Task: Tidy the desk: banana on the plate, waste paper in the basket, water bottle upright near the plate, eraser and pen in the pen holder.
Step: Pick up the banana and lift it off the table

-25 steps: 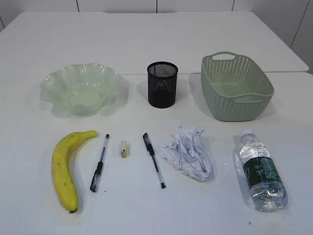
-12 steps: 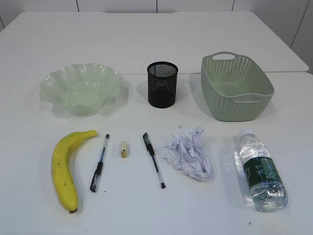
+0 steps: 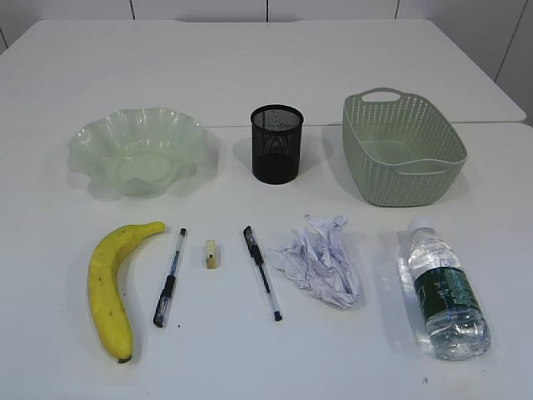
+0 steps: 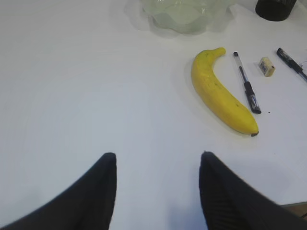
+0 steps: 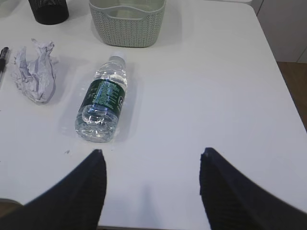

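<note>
No displacement since the earlier exterior frames: every item lies where it lay. Left claw [image 4: 156,191] spread wide, empty, hovering above bare table [image 4: 72,96]. Right claw [image 5: 151,191] likewise wide open, holding nothing. Banana [image 4: 218,91] ahead and to the right of the left claw, well apart, long axis running diagonally away toward the green glass plate [image 4: 184,14] beyond its stem end; left arm judged the nearer. Water bottle [image 5: 102,100] on its side ahead-left of the right claw, cap toward the basket [image 5: 127,21]. Crumpled paper [image 5: 34,72], two pens [image 3: 169,279] [image 3: 262,273], eraser [image 3: 211,254] and mesh pen holder [image 3: 276,143] unmoved. White, smooth table; ample room for approach.
</note>
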`<state>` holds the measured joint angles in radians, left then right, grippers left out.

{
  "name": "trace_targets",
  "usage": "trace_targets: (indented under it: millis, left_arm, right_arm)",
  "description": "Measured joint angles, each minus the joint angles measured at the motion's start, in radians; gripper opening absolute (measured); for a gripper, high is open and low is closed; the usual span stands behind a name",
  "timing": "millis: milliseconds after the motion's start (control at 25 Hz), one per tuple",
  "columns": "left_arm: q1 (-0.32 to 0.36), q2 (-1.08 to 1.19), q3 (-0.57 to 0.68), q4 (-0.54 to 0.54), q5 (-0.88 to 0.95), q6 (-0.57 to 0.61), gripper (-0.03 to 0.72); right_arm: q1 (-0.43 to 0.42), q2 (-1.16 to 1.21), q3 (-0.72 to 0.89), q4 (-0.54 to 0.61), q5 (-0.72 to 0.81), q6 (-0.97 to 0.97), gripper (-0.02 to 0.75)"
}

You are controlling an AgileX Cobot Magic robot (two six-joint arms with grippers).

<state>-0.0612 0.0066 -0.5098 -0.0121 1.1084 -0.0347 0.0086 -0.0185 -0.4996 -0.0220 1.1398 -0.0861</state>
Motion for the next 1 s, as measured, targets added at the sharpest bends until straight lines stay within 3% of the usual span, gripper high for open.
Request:
trace_targets:
  millis: [720,1000]
  left_arm:
    - [0.0,0.0,0.0,0.0,-0.001,0.0,0.369]
    - [0.0,0.002,-0.004,0.0,-0.021,0.0,0.369]
  right_arm:
    - [0.0,0.0,-0.011,0.01,-0.008,0.0,0.463]
    - [0.0,0.079,-0.022,0.074,-0.105,0.0,0.463]
